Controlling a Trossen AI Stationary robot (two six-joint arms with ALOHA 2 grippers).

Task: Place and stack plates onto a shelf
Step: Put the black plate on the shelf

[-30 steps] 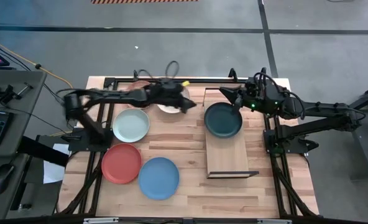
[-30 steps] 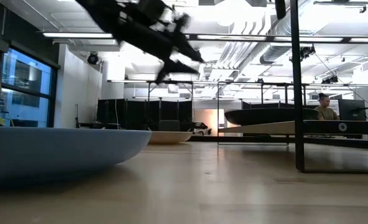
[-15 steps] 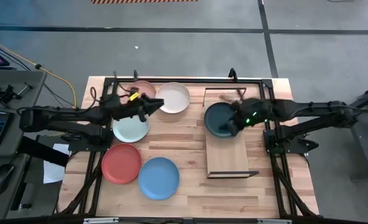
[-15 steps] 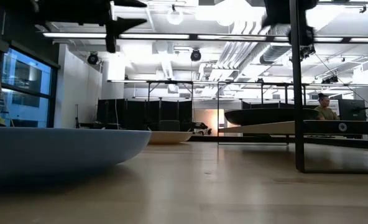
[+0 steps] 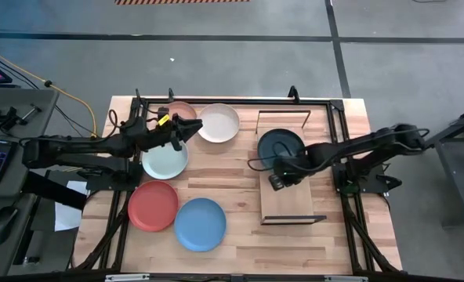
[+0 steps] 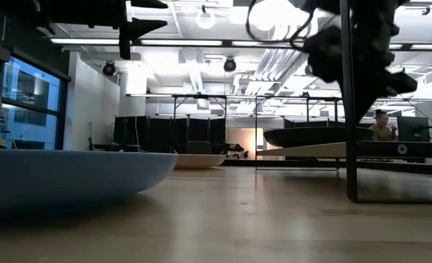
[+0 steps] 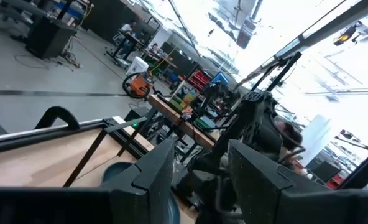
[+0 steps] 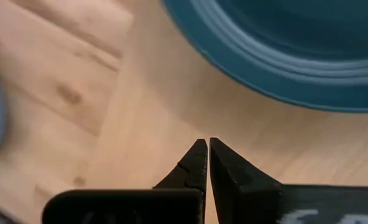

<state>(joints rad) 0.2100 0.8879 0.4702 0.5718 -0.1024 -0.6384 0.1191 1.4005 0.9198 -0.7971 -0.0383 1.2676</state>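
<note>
The dark teal plate (image 5: 281, 147) lies on the far half of the light-wood shelf (image 5: 288, 200). My right gripper (image 5: 277, 178) is shut and points down over the shelf board, just beside the teal plate's near rim (image 8: 258, 81). The salmon pink plate (image 5: 181, 112), white plate (image 5: 219, 123), pale mint plate (image 5: 164, 159), coral red plate (image 5: 153, 205) and blue plate (image 5: 200, 224) rest flat on the table. My left gripper (image 5: 189, 130) hovers open and about level, between the white and mint plates. Its fingers (image 7: 153, 180) are empty.
The shelf's thin black frame ends (image 5: 283, 114) stand at its far and near ends, and one post (image 6: 349, 102) shows in the low view. The near half of the shelf board is bare. A person (image 6: 382, 126) stands far off in the room behind.
My left gripper has drawn back from over the white plate toward the table's left and levelled out, then held still. My right gripper has come down and toward the near edge, passing over the teal plate. It has tipped from level to pointing down at the shelf board, still shut.
</note>
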